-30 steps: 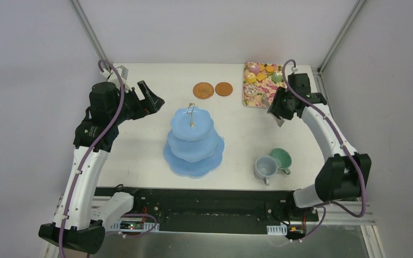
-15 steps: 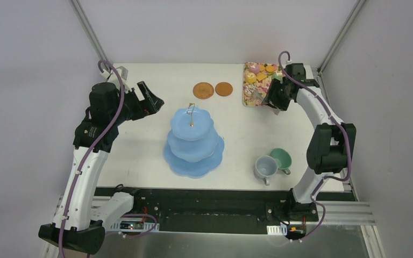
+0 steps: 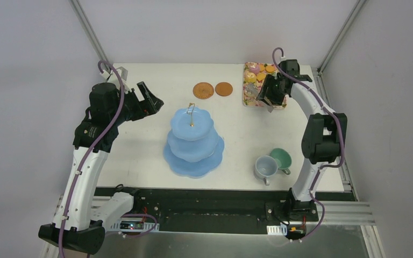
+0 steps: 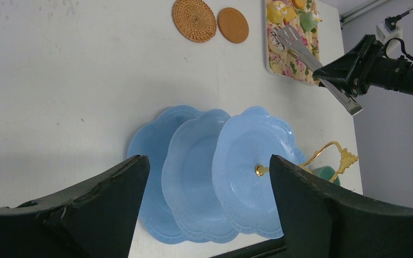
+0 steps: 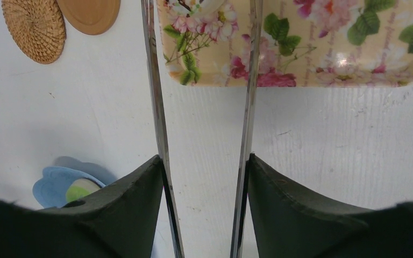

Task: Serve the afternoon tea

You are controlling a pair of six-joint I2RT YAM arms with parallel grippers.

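Note:
The light-blue three-tier stand (image 3: 193,141) stands mid-table with a pale green and white item on a lower tier; it also shows in the left wrist view (image 4: 220,172). My left gripper (image 3: 153,99) is open and empty, up to the left of the stand. My right gripper (image 3: 269,97) holds the metal tongs (image 3: 254,90), whose two arms (image 5: 153,80) stand apart and reach over the near edge of the floral tray (image 3: 250,101). Donuts and biscuits (image 3: 258,72) lie on the tray's far part. The grey-blue cup (image 3: 265,167) and green cup (image 3: 280,158) stand at front right. Two brown coasters (image 3: 203,90) (image 3: 223,88) lie at the back.
The tray (image 5: 322,59) lies at the back right corner, close to the table's right edge. The coasters (image 5: 33,24) lie left of it. A frame post rises behind each back corner.
My right arm has swung back and left, bringing the tongs from beside the tray to over its near edge. The left arm has not moved.

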